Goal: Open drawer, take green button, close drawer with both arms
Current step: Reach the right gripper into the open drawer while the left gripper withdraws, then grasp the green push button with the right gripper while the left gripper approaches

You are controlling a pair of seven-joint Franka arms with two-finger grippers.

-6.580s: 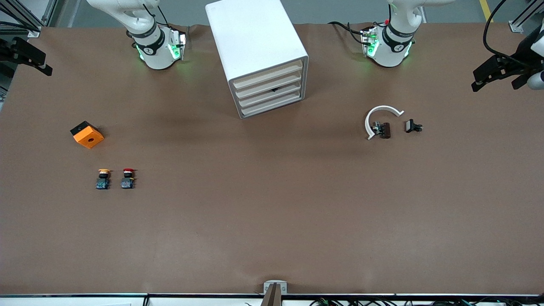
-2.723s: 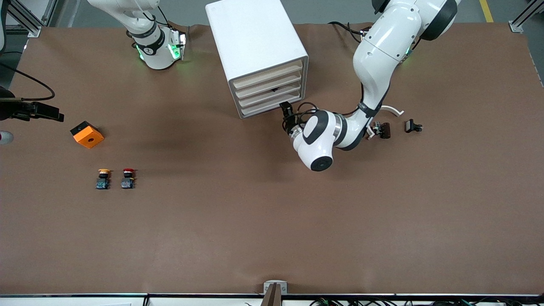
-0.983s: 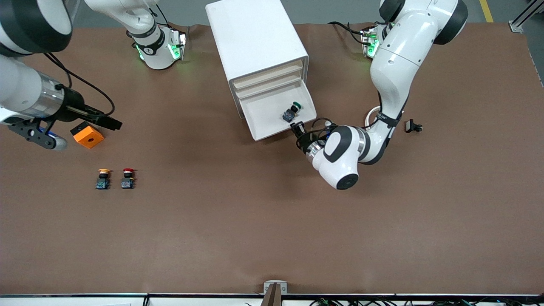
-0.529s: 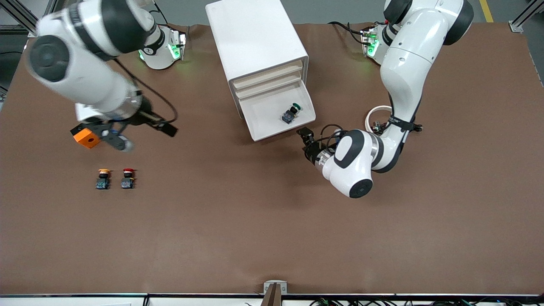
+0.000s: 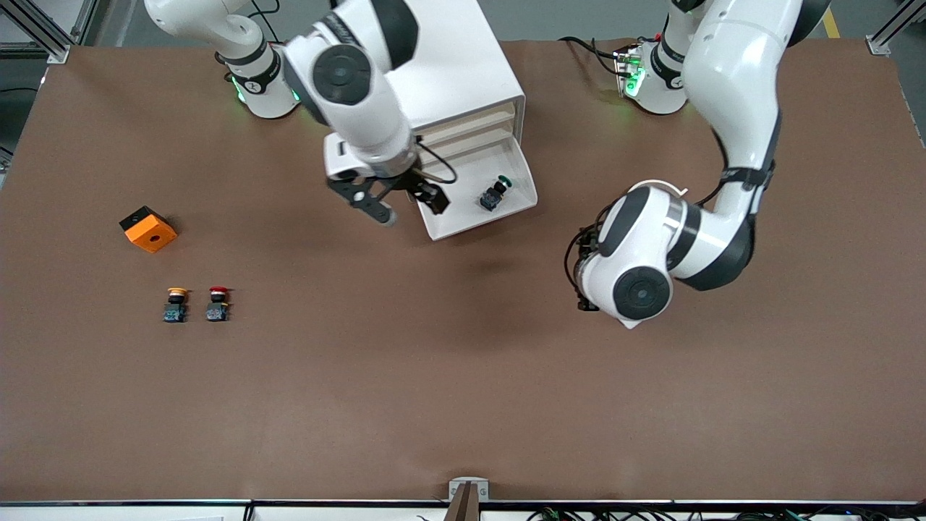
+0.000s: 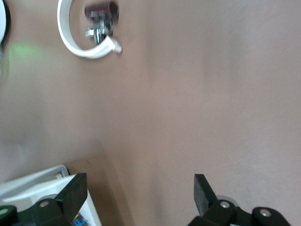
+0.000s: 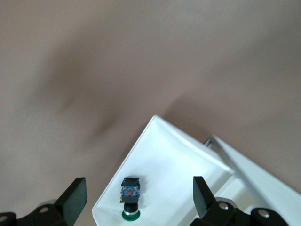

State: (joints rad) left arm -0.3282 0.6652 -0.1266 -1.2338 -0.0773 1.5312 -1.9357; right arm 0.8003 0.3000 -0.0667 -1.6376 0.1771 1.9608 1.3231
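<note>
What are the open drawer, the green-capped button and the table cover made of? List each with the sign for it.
Drawer: probably matte white plastic; smooth one-piece walls with rounded corners.
Button: likely moulded plastic; glossy green cap on a blocky black-and-blue body, seen in the right wrist view too.
Table cover: looks like brown paper or thin matte sheet; flat, dull, faintly creased.

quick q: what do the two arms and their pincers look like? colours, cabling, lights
Both arms have glossy white shells with black joint bands and round dark end caps. The right pincer and left pincer are black with blocky fingers; loose black cables loop at the wrists. Green lights glow at both bases.
</note>
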